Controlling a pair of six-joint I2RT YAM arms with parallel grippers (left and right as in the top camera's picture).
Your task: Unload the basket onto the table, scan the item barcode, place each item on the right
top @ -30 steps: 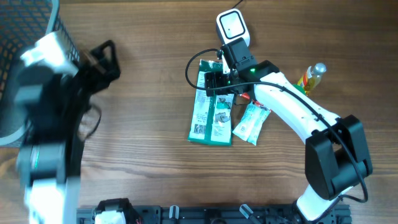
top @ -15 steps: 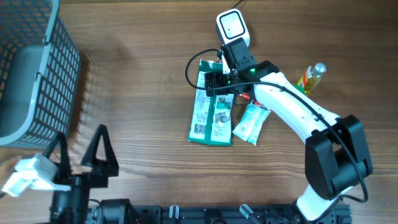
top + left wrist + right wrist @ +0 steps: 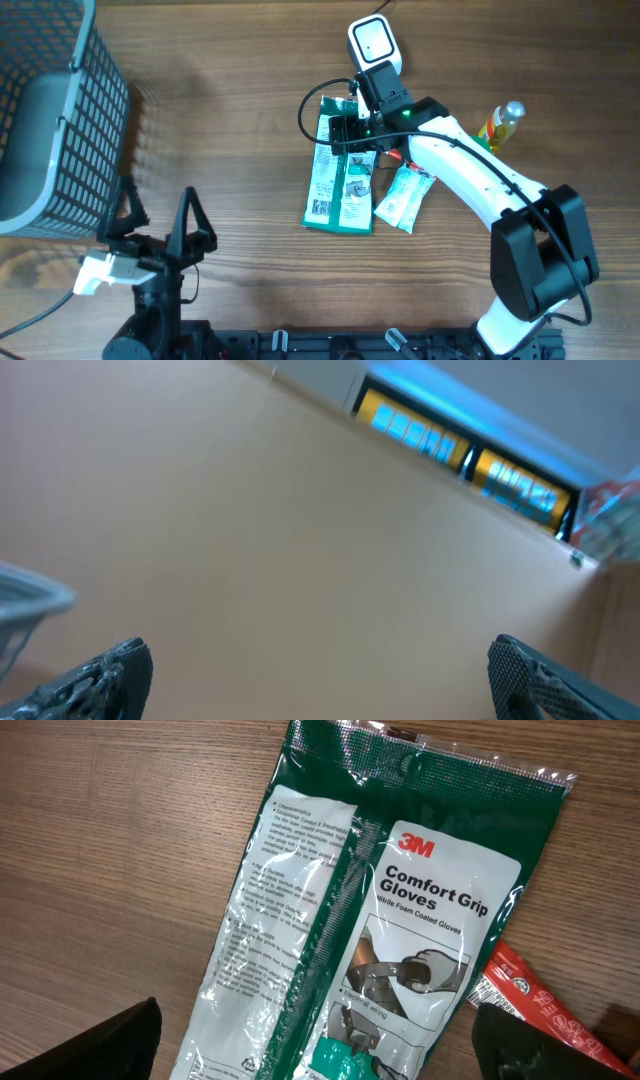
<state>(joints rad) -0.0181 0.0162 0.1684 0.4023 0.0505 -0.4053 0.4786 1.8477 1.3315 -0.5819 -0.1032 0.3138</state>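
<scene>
Wooden table [image 3: 250,120] | right gripper [image 3: 345,132] hovered over green glove packet [image 3: 338,185], jaws wide apart, empty | left gripper [image 3: 160,222] near-left, jaws spread, empty

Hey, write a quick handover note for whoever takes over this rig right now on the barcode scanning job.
Left gripper: open, empty, near the table's front edge, by the grey mesh basket.
Right gripper: open, above the green plastic glove packet, not gripping it.
Packet lies flat on the wooden table; the white boxy device just behind it is the right wrist camera.
Done: right arm positioned over the packet.
Left: grasp the packet, present its barcode to the scanner.
</scene>
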